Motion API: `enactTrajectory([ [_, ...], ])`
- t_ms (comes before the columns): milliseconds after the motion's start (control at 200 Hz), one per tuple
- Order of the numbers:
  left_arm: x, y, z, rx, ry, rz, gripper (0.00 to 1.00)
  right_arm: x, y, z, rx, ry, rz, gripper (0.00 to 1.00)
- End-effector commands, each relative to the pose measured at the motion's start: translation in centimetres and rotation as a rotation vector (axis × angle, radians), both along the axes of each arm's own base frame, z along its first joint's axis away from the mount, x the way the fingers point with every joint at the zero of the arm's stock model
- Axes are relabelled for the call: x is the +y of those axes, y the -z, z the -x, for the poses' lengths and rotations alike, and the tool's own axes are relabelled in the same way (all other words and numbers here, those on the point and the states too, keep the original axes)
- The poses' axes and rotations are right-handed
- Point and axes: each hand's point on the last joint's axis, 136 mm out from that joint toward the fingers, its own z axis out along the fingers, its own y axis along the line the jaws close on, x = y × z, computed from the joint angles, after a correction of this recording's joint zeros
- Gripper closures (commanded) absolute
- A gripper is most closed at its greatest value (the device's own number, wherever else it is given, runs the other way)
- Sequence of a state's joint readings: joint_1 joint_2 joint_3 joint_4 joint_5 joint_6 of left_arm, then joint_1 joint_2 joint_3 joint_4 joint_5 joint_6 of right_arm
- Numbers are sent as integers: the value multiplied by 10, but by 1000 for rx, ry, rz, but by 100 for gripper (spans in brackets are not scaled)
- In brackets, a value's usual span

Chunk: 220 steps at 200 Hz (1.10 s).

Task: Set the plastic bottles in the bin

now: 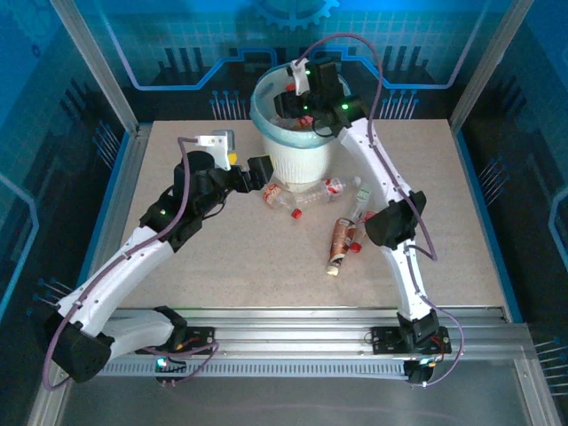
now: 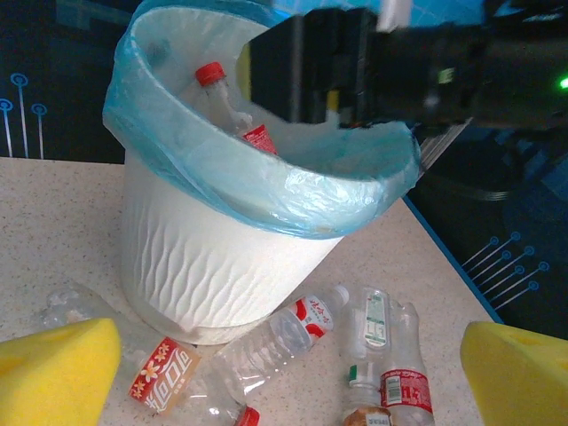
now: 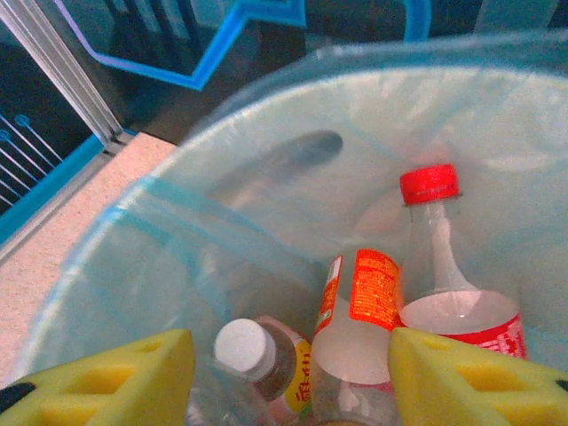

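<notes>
Left wrist view: the left gripper [image 2: 286, 377], pads wide apart, faces the nearest bottle [image 2: 164, 373], which lies slantwise from upper left to lower centre at the foot of the bin [image 2: 204, 257], while the right gripper [image 3: 293, 377] hangs parted and empty above the bin.

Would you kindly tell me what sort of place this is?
Probably a robotics lab cell: an aluminium frame with blue circuit-print panels encloses a speckled table, with two arms bolted to a rail.

White ribbed bin [image 1: 300, 167], blue-lined, stands upright at mid far edge of table [image 1: 240, 266], holding at least three bottles [image 3: 444, 266]; loose bottles [image 1: 342, 240] lie sideways against and before its near side.
</notes>
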<state>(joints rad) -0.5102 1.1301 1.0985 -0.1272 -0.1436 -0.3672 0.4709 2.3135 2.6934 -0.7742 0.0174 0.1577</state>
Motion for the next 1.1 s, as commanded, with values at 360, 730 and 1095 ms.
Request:
enactTrajectory([
  [360,-23,4,4,-2,50,-64,2,-88,-74,122,-113,111,-136,35],
  [730,-129,25,11,-55,251,-288,3,-243,77,152,145,542,-213,33],
  [1095,-232,67,28,107,566,-292,3,-322,216,140,441,759,-360,28],
])
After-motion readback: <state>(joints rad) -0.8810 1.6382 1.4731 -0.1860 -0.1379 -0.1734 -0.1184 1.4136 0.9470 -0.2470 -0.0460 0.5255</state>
